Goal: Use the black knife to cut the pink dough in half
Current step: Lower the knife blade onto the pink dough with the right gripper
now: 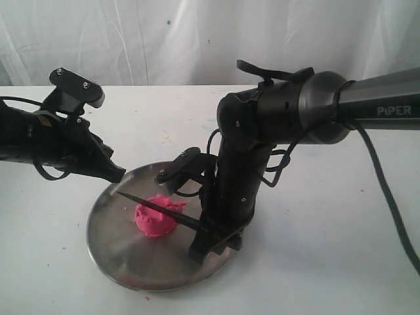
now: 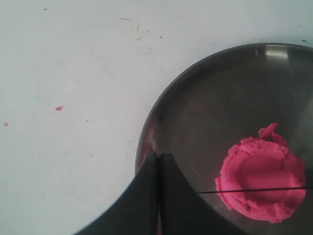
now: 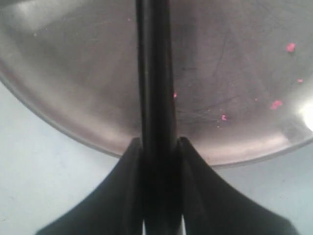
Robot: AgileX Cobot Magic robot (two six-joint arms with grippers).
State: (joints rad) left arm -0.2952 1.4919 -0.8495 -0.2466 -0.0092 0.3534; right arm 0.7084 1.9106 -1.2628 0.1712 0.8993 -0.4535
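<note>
Two claws meet over a steel plate (image 1: 111, 243) on the table (image 1: 328, 262); right claw (image 1: 213, 244) grips the black knife (image 1: 141, 203), blade across the pink dough (image 1: 155, 220) mid-plate; left claw (image 1: 115, 174), closed and empty, sits at the far-left rim.

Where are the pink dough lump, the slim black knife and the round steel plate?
Pink dough lump (image 1: 154, 224): exterior view, its near side below the blade.
Slim black knife (image 1: 141, 203): exterior view, mid-blade.
Round steel plate (image 1: 111, 246): exterior view, bare left floor.

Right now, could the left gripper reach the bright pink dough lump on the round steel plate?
Probably yes: only bare plate separates them, though the slim black knife crosses the dough on top.
</note>
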